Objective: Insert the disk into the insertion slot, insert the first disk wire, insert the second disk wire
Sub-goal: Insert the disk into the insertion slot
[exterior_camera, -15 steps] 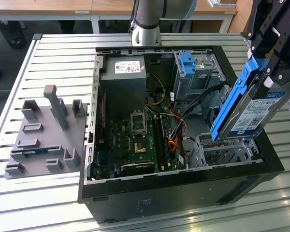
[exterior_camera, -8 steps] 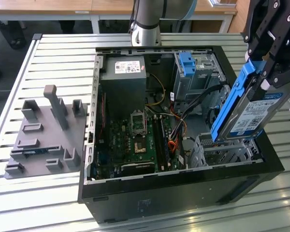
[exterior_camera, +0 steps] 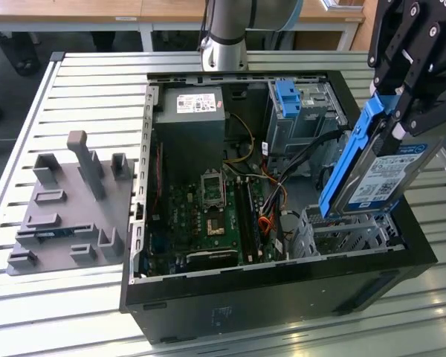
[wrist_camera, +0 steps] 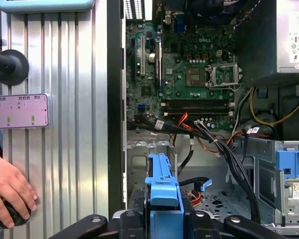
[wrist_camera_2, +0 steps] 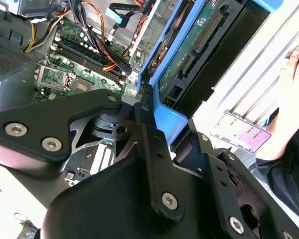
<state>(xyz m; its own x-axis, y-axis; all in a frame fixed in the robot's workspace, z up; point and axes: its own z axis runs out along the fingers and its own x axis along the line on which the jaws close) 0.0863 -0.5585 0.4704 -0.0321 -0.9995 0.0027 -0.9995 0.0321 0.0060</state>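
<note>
The gripper (exterior_camera: 392,104) was clenched on the disk (exterior_camera: 383,175), pinching the upper end of its blue carrier; the drive hung nearly upright, its lower end just above the insertion slot (exterior_camera: 316,232) in the open computer case (exterior_camera: 282,297); whether it touched the cage I could not tell; to seat it well, I judged, the carrier had to be squared to the perforated walls and brought to the bay's own angle, kept off the cable bundle (exterior_camera: 286,182) just beside the cage, and eased rather than forced if it bound; as for writing, the drive bore a white-and-blue label and the power supply (exterior_camera: 189,123) a white one; the print on both was too small to make out.
</note>
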